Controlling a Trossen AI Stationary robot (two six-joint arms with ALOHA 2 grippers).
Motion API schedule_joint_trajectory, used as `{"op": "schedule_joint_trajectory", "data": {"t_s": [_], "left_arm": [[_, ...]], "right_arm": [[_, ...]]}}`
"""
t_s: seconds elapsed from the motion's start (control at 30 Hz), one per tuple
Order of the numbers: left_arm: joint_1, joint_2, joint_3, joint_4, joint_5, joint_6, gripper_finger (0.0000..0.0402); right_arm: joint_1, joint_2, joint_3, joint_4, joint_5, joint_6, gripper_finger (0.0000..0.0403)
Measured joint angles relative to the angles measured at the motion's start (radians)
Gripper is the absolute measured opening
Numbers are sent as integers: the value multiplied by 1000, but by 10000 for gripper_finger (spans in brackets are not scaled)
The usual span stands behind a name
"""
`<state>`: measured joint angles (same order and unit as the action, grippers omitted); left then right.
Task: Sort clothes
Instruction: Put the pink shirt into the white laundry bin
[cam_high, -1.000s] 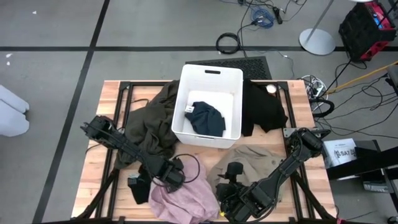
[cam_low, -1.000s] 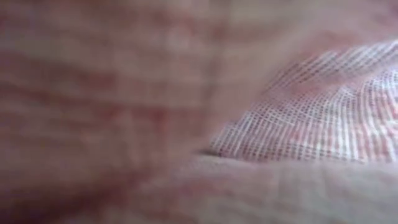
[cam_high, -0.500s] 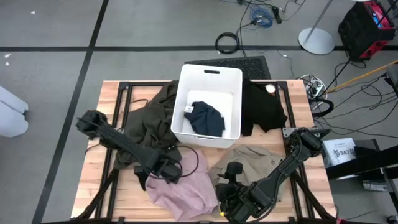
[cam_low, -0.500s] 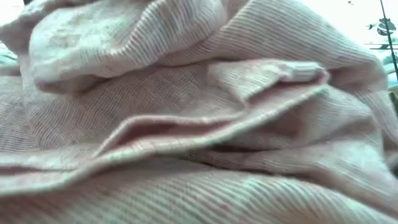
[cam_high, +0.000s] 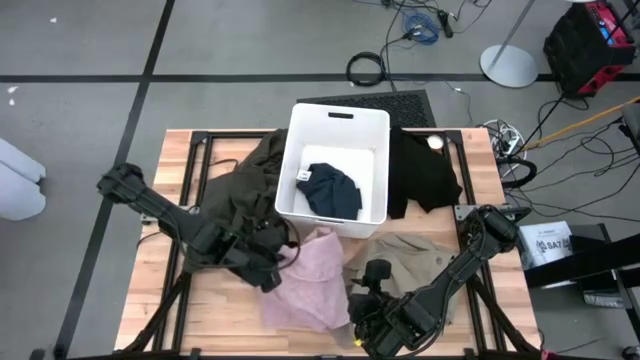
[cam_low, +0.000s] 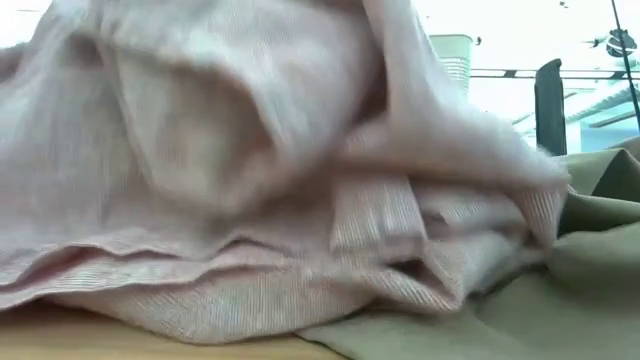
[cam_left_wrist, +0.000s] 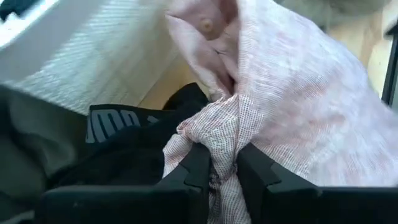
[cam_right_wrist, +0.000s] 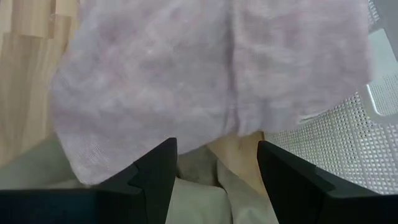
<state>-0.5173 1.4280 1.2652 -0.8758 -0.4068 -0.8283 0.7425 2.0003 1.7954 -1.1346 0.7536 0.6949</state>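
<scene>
The pale pink garment (cam_high: 310, 280) lies bunched on the table in front of the white bin (cam_high: 300, 130), partly over a khaki garment (cam_high: 410, 255). It fills the low view (cam_low: 250, 180). My left gripper (cam_high: 264, 266) is shut on its left side. A black garment with a lettered waistband (cam_left_wrist: 112, 124) lies right beside those fingers. My right gripper (cam_right_wrist: 217, 174) is open and empty above the khaki garment (cam_right_wrist: 199, 190), at the pink garment's near right (cam_right_wrist: 205, 74). A navy garment (cam_high: 330, 192) lies in the bin. The large olive garment (cam_high: 245, 190) lies left of the bin. My left gripper pinches a bunched fold of the pink garment (cam_left_wrist: 219, 152) between its two fingers (cam_left_wrist: 198, 169), several layers gathered together. The fingers come from the table's left. The fabric fans out beyond the fingers, and the rest of the garment rests on the table and the khaki garment.
A black garment (cam_high: 425, 175) lies right of the bin on the table's far right. The bin's perforated wall (cam_right_wrist: 329, 143) shows close ahead of my right gripper. Bare wood (cam_high: 200, 320) lies at the near left.
My left gripper has risen well above the table while shut on the pink garment. The garment has been dragged from the near edge toward the bin. Its far part now reaches the bin's front wall.
</scene>
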Motion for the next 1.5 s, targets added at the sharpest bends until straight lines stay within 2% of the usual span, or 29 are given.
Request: {"op": "schedule_joint_trajectory", "data": {"t_s": [0.17, 0.23, 0.37, 0.47, 0.63, 0.7, 0.83, 0.93, 1.1, 1.17, 1.23, 1.33, 1.43, 1.5], "left_arm": [[-67, 35, -18, -22, 134, 288, 50], [-98, 55, -21, -65, 143, 378, 50], [-149, 111, -22, -103, 158, 497, 50], [-173, 160, -22, -96, 176, 501, 50], [-214, 221, 21, -74, 159, 494, 50], [-239, 224, 56, -81, 130, 467, 50], [-306, 220, 136, -118, 108, 397, 50], [-368, 202, 189, -143, 61, 389, 50], [-424, 164, 218, -122, -193, 359, 50], [-411, 155, 218, -131, -302, 237, 50], [-368, 148, 218, -149, -345, 83, 50], [-299, 148, 218, -197, -347, -128, 50], [-254, 149, 214, -226, -328, -258, 50], [-233, 149, 214, -230, -328, -288, 50]], "right_arm": [[13, 0, 0, -4, 9, -3, 210], [18, 0, 0, -4, 15, -7, 210], [14, 0, 0, 34, 137, -38, 210], [-13, 0, 0, 162, 238, -108, 210], [-95, 0, -76, 527, 233, -280, 210], [-118, 0, -123, 575, 193, -288, 210], [-130, 1, -215, 562, 133, -198, 210], [-130, 1, -271, 581, 133, -156, 210], [-153, 1, -317, 665, 140, -216, 210], [-162, 1, -321, 705, 134, -253, 210], [-160, 1, -314, 722, 132, -285, 210], [-140, -4, -281, 657, 129, -299, 210], [-119, -29, -228, 549, 130, -276, 210], [-100, -51, -189, 481, 134, -264, 210]]}}
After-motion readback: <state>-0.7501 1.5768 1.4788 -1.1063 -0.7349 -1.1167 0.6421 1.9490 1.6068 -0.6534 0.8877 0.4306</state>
